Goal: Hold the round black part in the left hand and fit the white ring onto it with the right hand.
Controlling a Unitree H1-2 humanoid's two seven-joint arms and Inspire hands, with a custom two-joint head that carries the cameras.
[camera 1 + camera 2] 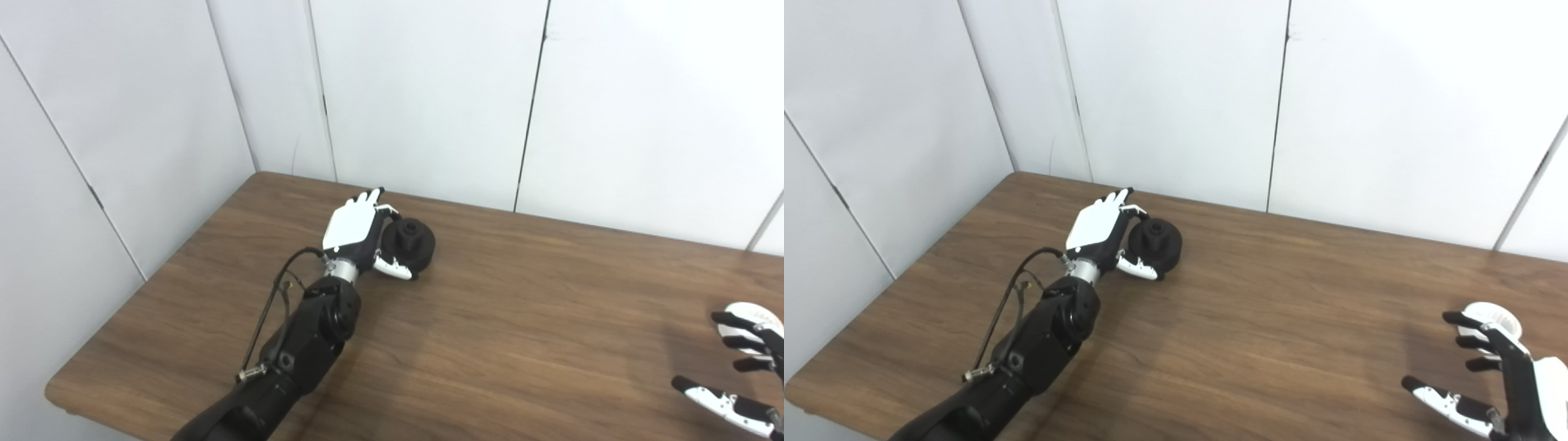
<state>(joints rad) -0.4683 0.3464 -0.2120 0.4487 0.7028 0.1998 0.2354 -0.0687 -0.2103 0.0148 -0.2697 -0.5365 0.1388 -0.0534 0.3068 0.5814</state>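
Your left robot hand (1105,236), upper centre-left of frame: index finger and thumb curled around round black part (1156,244), part resting on table (1274,318). Contact under palm hidden. Your right robot hand (1494,380), lower right corner, partly cut off: fingers spread, empty, just in front of white ring (1497,318), ring partly hidden behind fingertips.

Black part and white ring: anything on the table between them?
Nothing: only bare table lies between the black part and white ring, clearest in the right eye view.
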